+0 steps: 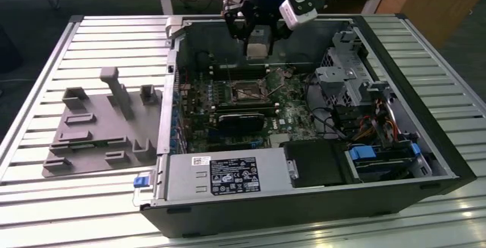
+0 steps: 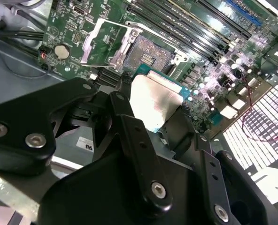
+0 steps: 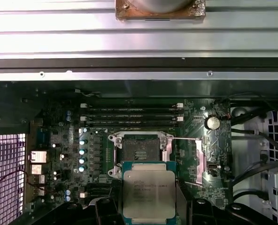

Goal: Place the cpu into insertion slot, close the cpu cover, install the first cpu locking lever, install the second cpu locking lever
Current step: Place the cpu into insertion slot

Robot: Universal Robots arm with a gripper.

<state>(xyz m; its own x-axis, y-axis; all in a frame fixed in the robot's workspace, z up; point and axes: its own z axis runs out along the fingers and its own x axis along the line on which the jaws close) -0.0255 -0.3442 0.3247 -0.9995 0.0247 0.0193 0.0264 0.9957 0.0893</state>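
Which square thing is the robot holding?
The cpu, the silver-topped chip pinched in the gripper. The dark insertion slot is empty, and the cpu cover is flipped open beside it.

- Your open computer case [image 1: 304, 214] lies on a slatted metal table [image 1: 99, 37].
- On the exterior view's left of it, you see a grey moulded fixture plate [image 1: 83, 145].
- Inside the case, a labelled power supply [image 1: 227, 174] sits near a black card [image 1: 243, 120].
- A coin battery [image 3: 212, 123] sits near the long memory slots [image 3: 132, 112].
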